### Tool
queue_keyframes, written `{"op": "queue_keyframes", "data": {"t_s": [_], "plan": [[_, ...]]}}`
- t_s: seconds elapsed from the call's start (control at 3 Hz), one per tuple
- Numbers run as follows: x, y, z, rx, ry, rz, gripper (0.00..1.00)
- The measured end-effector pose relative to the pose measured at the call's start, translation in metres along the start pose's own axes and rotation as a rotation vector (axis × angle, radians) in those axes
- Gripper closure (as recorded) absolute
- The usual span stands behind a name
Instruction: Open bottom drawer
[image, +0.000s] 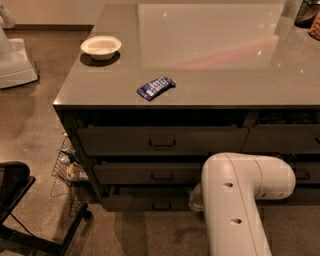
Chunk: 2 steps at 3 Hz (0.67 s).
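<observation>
The bottom drawer (140, 202) is the lowest, thin-fronted dark drawer of the left stack under the grey counter (210, 70). Its small dark handle (161, 205) sits at the centre of the front, which stands close to the cabinet. My white arm (240, 200) bends in front of the drawer's right end and covers it. A pale part of the arm (196, 198) shows just right of the handle. The gripper itself is partly hidden behind the arm, so I see only a bit of it.
Two taller drawers (160, 141) (150, 173) sit above the bottom one, with a right-hand stack (285, 137) beside them. A white bowl (101, 47) and a blue packet (156, 87) lie on the counter. A wire basket (67, 165) and a black chair base (20, 210) stand on the floor at left.
</observation>
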<state>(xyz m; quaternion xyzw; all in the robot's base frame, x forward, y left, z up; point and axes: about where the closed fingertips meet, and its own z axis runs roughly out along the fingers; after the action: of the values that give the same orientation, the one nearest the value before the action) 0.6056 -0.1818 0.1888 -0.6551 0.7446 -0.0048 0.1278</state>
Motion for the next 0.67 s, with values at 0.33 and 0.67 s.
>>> {"op": "queue_keyframes", "data": {"t_s": [0.33,0.67], "plan": [[-0.0004,-0.0003,-0.0018,0.0,0.0,0.0,1.0],[-0.0008,-0.0007,-0.0039,0.0,0.0,0.0,1.0]]}}
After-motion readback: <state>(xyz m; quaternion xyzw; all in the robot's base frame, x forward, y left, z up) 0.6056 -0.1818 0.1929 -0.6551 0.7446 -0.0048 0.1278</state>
